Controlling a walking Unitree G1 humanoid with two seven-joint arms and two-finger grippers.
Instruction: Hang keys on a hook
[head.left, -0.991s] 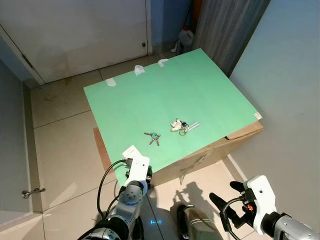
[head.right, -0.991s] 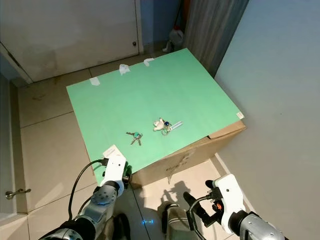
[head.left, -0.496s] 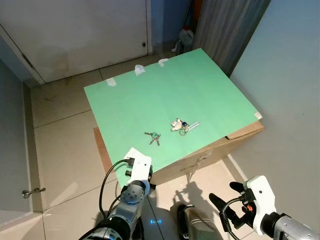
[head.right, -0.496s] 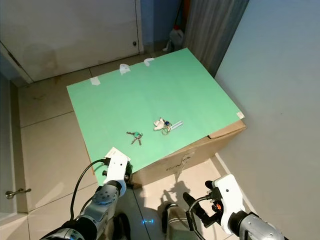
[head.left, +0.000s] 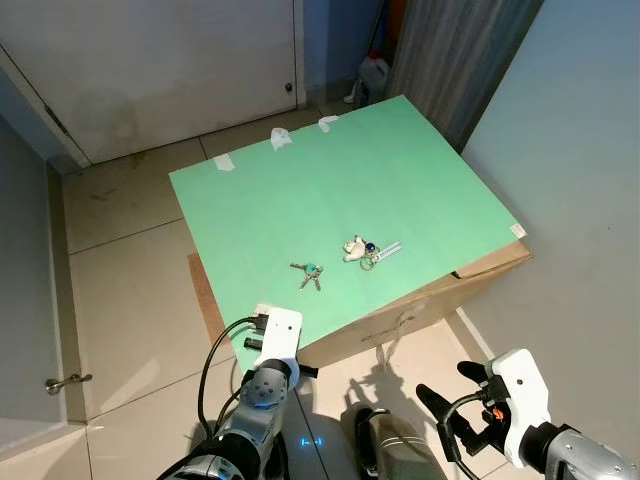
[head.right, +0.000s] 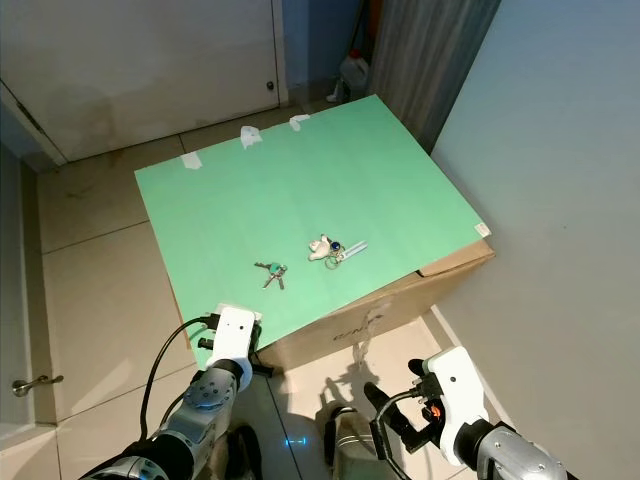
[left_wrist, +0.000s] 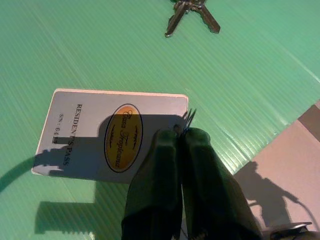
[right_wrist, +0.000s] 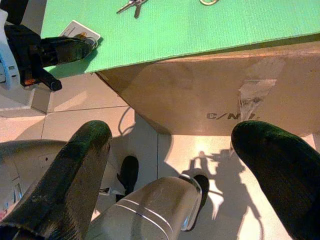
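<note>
Your left gripper (left_wrist: 182, 137), fingers pressed together, hides a glossy pass card's (left_wrist: 85, 132) edge; right gripper (right_wrist: 170, 150) spread; 2 key bunches (head.left: 308, 274) blurry.

The two eye views look from high above, forward and down on the green board (head.left: 340, 190) that lies on a cardboard box (head.right: 400, 295). The right eye view is slightly shifted from the left one.

The left wrist view looks very near at the board's corner with a white card (left_wrist: 100, 135).

The right wrist view looks down from in front of the box, and it shares this card (right_wrist: 80, 31) and the keys (right_wrist: 131, 5).
</note>
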